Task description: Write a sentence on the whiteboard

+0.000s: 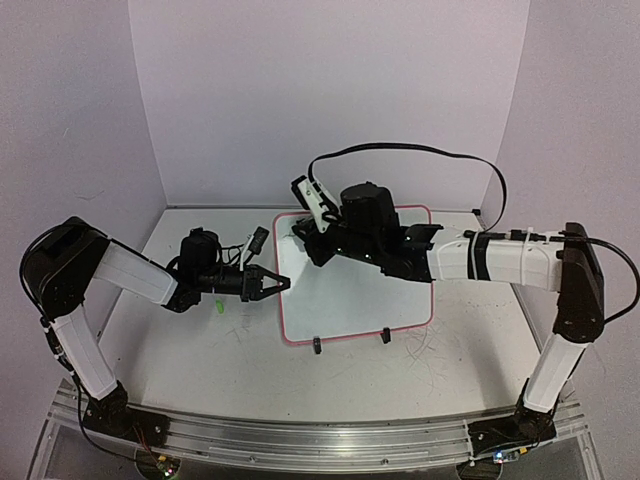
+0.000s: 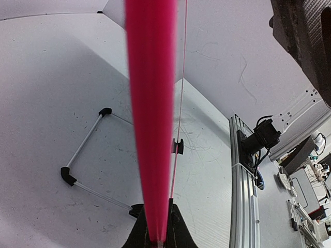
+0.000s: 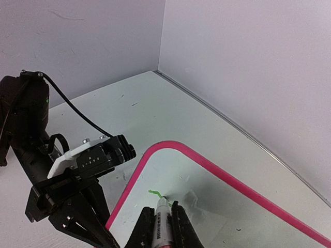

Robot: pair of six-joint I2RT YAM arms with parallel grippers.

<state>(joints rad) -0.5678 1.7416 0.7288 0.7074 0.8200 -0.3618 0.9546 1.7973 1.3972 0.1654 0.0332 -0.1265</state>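
Observation:
The whiteboard (image 1: 360,285) lies mid-table, with a pink rim and two black stand feet at its near edge. My left gripper (image 1: 280,283) is shut on the board's left rim. The left wrist view shows the rim (image 2: 150,103) as a blurred pink band between my left gripper's (image 2: 157,212) closed jaws. My right gripper (image 1: 304,238) hovers over the board's far left corner. In the right wrist view my right gripper (image 3: 161,207) is shut on a marker (image 3: 161,225), tip on the whiteboard (image 3: 232,206). Of the sentence only a short green stroke (image 3: 155,193) shows.
A small green object (image 1: 216,303) lies on the table left of the board, under my left arm. The wire stand (image 2: 83,155) shows in the left wrist view. White walls enclose the table on three sides. An aluminium rail (image 1: 320,440) runs along the near edge.

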